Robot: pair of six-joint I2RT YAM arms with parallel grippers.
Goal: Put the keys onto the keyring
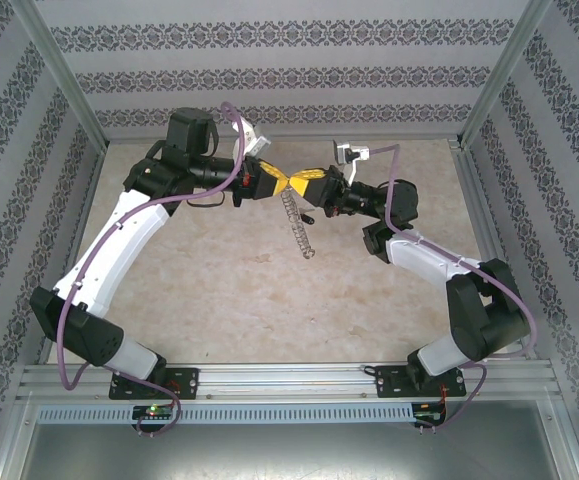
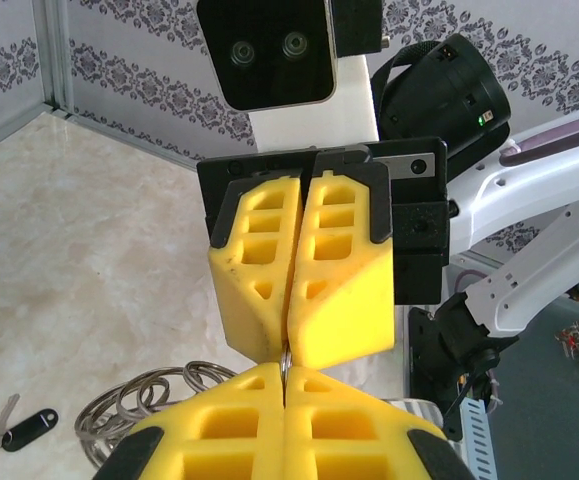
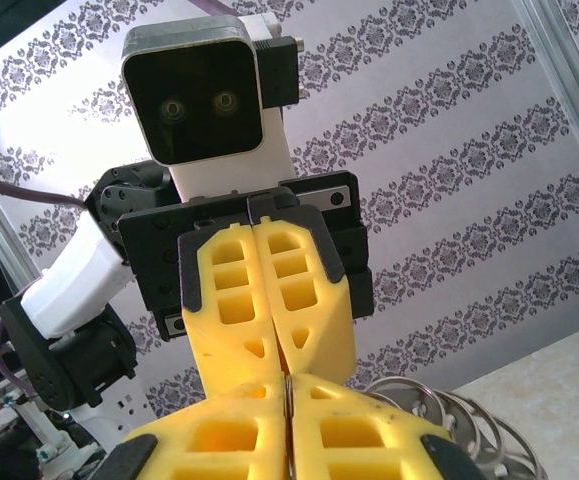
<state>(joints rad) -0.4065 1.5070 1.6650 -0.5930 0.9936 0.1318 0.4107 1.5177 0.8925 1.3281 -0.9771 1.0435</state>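
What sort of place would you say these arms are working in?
Probably a purpose-built robot test cell, not a home or workshop: patterned walls box in a marble-look table, aluminium frame posts stand at the corners, and the left arm and right arm are bolted to a metal rail.

Left gripper [image 1: 279,179], right gripper [image 1: 297,183]: tip to tip above worktop [image 1: 219,300], centre rear. Keyring [image 1: 298,225]: pinched in both jaws, hanging below. Keys [image 2: 14,428]: on worktop, near keyring.
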